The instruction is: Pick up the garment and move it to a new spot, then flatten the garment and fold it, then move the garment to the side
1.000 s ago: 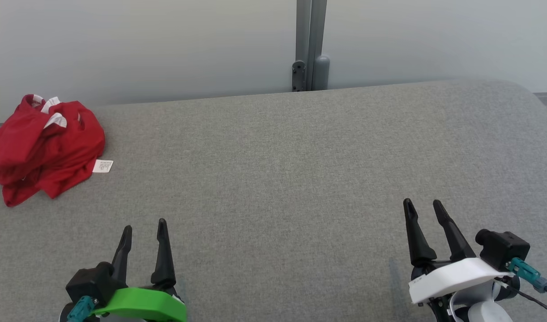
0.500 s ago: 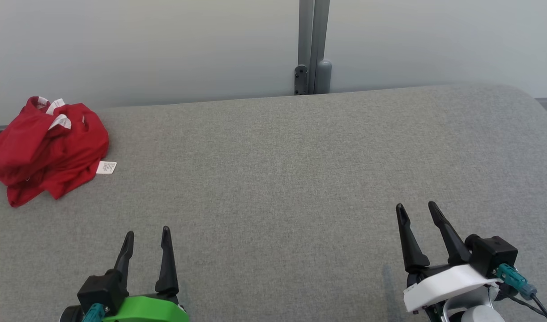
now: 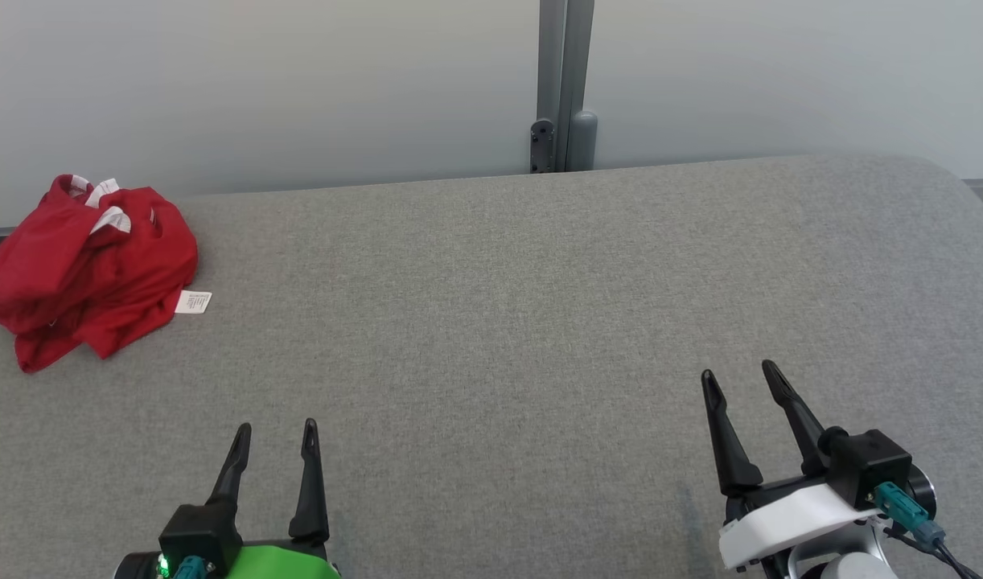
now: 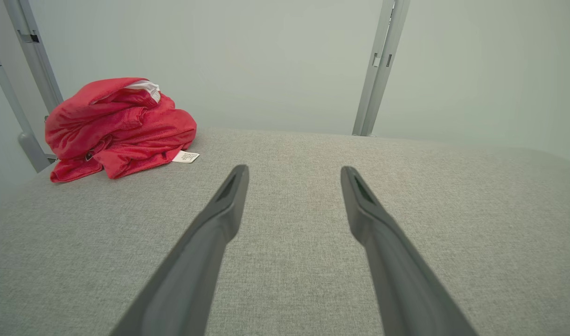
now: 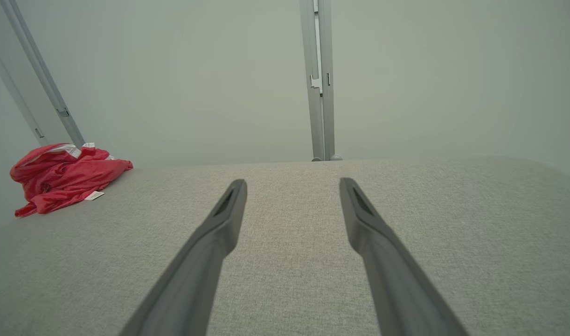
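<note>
The garment (image 3: pixel 85 269) is a crumpled red heap with white trim and a small white label, lying at the far left of the grey fabric surface (image 3: pixel 491 305). It also lies at the upper left in the left wrist view, garment (image 4: pixel 119 128), and at the left in the right wrist view, garment (image 5: pixel 63 179). My left gripper (image 3: pixel 276 430) stands open at the lower left, well short of the garment. My right gripper (image 3: pixel 737 374) is open at the lower right, far from it. Nothing lies between the fingers of either gripper (image 4: pixel 294 170) (image 5: pixel 292 183).
A pale wall runs behind the surface, with a grey vertical post (image 3: pixel 562 84) at its middle. The surface's far right corner (image 3: pixel 942 173) is rounded. Grey frame bars (image 4: pixel 28 51) stand behind the garment at the left edge.
The head view has shifted slightly. Both grippers have drawn back toward the bottom edge, the right one also a little leftward. The garment lies unchanged.
</note>
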